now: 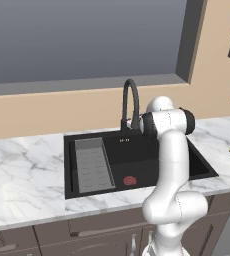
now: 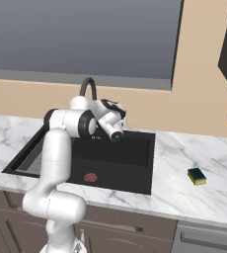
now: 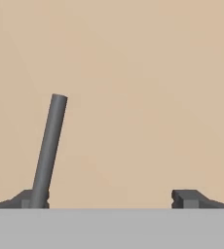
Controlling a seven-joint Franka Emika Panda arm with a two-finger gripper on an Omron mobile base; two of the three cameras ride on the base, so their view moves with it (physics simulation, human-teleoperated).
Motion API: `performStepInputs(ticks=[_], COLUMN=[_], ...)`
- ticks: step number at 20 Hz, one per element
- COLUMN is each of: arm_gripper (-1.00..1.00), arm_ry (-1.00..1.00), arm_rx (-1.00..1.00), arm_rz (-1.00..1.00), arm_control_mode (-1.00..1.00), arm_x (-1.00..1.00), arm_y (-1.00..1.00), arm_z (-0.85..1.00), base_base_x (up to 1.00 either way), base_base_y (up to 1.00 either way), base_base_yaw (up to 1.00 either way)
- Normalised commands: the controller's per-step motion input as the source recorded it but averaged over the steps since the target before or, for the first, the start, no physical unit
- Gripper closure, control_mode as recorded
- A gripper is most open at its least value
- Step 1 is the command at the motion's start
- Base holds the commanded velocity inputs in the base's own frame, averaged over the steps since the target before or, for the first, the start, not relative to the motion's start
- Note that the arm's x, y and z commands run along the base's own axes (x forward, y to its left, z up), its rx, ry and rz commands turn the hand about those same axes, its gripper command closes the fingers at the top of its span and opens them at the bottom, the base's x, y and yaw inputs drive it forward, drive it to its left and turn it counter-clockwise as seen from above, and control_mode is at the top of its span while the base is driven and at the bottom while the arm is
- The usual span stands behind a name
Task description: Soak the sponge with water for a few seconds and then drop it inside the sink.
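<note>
Nearest to the base, brown cabinet fronts (image 1: 52, 240) are seen below a white marble counter (image 1: 22, 175). The black sink (image 2: 135, 185) is recessed in this counter; a grey ribbed tray insert (image 1: 93, 165) is set along one side of its basin and a red round drain (image 1: 130, 180) lies on its floor. On the counter, well apart from the sink on the side away from the tray, the sponge (image 2: 197, 176) is found lying flat: a small yellow block topped by a dark green layer. Behind the sink's basin the black arched faucet (image 1: 130, 102) is mounted, and the gripper (image 3: 109, 198) is held near it above the sink's back edge; its fingertips (image 3: 187, 198) are spread wide apart with nothing between them, a dark grey rod (image 3: 49, 148) standing just beside one. Farther back, a tan wall (image 1: 52, 112) and a large grey window (image 1: 82, 35) are seen.
</note>
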Motion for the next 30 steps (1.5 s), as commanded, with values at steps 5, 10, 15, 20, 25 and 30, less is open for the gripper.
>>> performStepInputs(ticks=[5, 10, 15, 20, 25, 30], arm_gripper=[-1.00, -1.00, -1.00, -1.00, -1.00, -1.00], arm_ry=[0.00, 0.00, 0.00, 0.00, 0.00, 0.00], arm_rx=[0.02, 0.02, 0.01, 0.02, 0.02, 0.02], arm_rz=[-0.08, -0.07, -0.07, -0.07, -0.07, -0.07], arm_control_mode=[-1.00, -1.00, -1.00, -1.00, -1.00, -1.00], arm_x=[0.00, 0.00, 0.00, 0.00, 0.00, 0.00], arm_y=[-0.47, -0.50, -0.51, -0.53, -0.53, -0.56], arm_z=[-0.18, -0.24, -0.26, -0.27, -0.33, -0.39], base_base_x=[0.00, 0.00, 0.00, 0.00, 0.00, 0.00], base_base_y=[0.00, 0.00, 0.00, 0.00, 0.00, 0.00], base_base_yaw=[0.00, 0.00, 0.00, 0.00, 0.00, 0.00])
